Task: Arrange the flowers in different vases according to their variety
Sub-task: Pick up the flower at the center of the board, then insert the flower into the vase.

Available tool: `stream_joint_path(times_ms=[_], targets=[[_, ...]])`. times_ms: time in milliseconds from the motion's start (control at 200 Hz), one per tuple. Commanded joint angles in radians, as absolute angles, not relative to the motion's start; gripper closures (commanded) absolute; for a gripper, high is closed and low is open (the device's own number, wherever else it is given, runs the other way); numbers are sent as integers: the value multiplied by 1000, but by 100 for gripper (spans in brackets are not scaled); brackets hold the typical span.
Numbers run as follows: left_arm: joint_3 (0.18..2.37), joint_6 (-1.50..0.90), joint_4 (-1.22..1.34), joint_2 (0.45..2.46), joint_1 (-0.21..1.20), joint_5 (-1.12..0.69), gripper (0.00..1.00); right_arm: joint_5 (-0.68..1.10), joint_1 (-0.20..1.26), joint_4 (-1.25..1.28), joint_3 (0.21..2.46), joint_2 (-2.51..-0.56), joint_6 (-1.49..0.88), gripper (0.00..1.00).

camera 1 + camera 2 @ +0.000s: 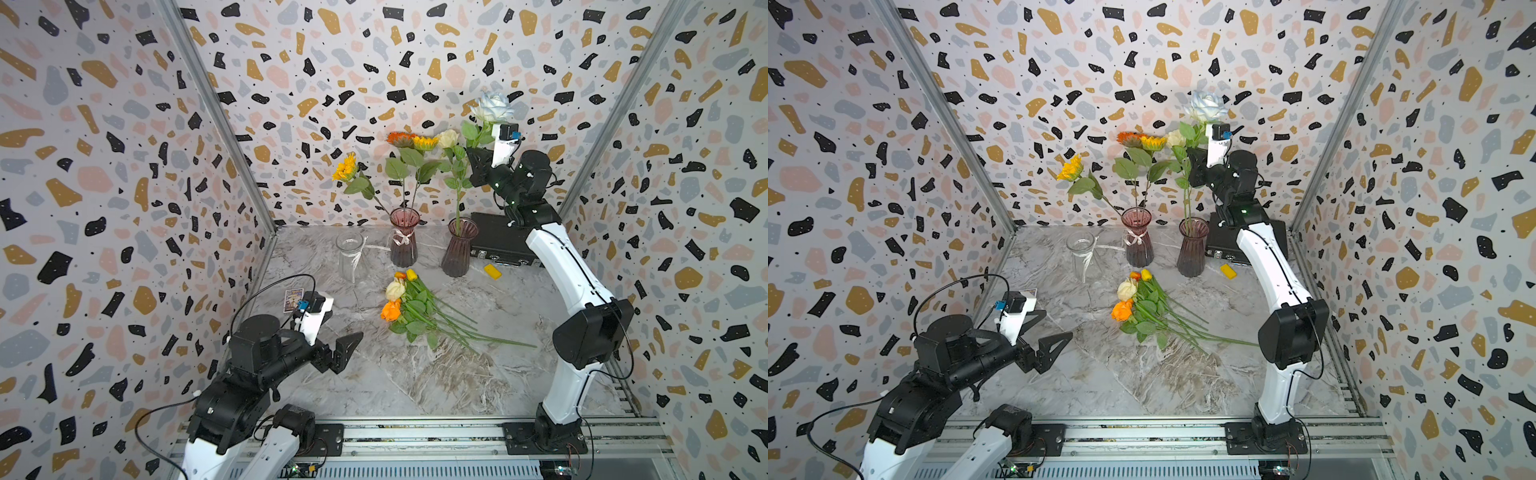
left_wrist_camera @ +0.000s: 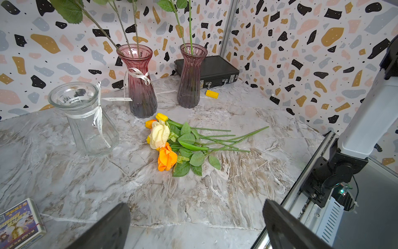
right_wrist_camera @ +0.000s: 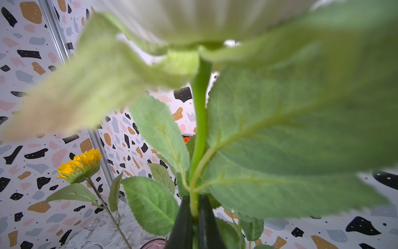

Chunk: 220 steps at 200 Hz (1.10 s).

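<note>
A black case (image 1: 490,237) lies in the far corner of a marble-patterned tabletop (image 1: 395,374), which is grey-white with brown veining. Behind the case rises the back wall (image 1: 374,62), and close beside it a side wall (image 1: 706,166). A third wall (image 1: 83,166) stands across the tabletop from the case. All three carry one terrazzo print of black, ochre, pink and grey-blue flecks on white. A bare metal post (image 1: 615,116) runs up the corner by the case, and a second post (image 1: 216,116) stands well apart from it. A small yellow block (image 1: 493,271) lies just in front of the case. A printed card box (image 1: 293,299) lies across the tabletop from it. A slotted metal rail (image 1: 415,436) lines the edge farthest from the case. The light is soft and even.
</note>
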State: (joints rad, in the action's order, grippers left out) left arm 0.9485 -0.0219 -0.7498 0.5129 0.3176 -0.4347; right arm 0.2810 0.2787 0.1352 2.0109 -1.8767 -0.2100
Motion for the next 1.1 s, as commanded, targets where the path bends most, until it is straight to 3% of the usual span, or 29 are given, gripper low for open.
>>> stream_joint_path(times_ms=[0,701,871,1096], targets=[[937,-18,-668,526,324,-456,0,293,264,202,2008,-1852,-181,100],[934,-22,-657,537,323,-456,0,205,255,206,1735,-1893,-80,100],[936,-23,-661,537,323,-454,0,177,255,184,1717,-1908,-74,68],[944,-25,-669,537,323,-452,1,168,255,169,1676,-1884,-65,58]])
